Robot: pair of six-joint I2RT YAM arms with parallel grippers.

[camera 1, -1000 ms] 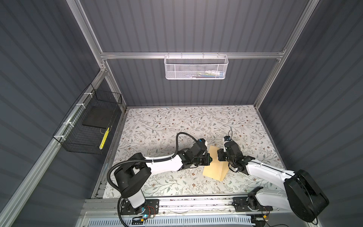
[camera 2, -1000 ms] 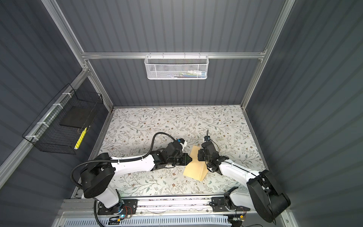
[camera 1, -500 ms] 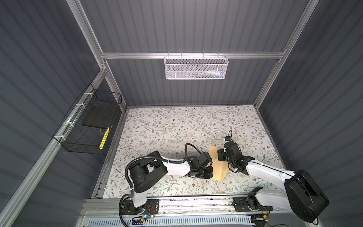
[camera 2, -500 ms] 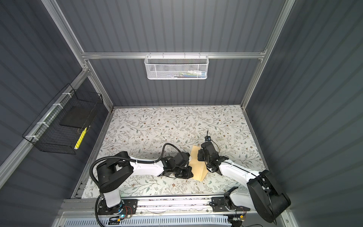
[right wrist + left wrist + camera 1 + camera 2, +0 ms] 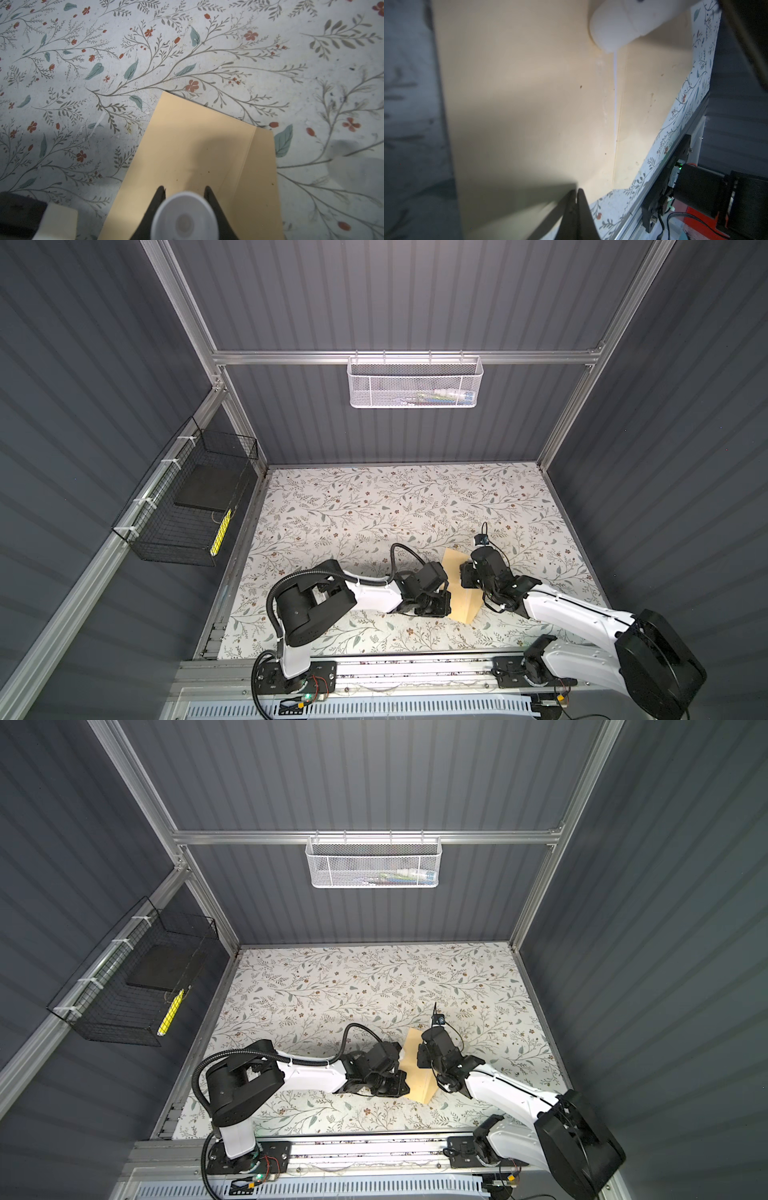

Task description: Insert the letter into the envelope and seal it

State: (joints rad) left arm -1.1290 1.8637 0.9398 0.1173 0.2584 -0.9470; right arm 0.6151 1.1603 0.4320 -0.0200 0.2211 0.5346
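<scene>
The tan envelope (image 5: 459,601) (image 5: 419,1083) lies on the floral table between my two grippers. My left gripper (image 5: 447,606) (image 5: 576,191) is shut at its left front side, tips down at the paper (image 5: 529,83), and I see nothing between them. My right gripper (image 5: 467,577) (image 5: 184,189) hangs over the envelope (image 5: 187,145), shut on a white cylindrical stick (image 5: 185,218) (image 5: 612,27) whose end points down at it. A crease runs beside the stick, and a thin white line follows it in the left wrist view. The letter does not show as a sheet.
A white mesh basket (image 5: 413,381) hangs on the back wall. On the left wall hangs a black wire basket (image 5: 187,506) holding a dark pad and a yellow item. The metal rail (image 5: 415,672) carrying both arm bases runs along the table's front edge.
My left arm has swung toward the front, bringing its gripper from the envelope's far left side to its near left side, and the jaws have closed. The right gripper and stick have moved slightly toward the front.
</scene>
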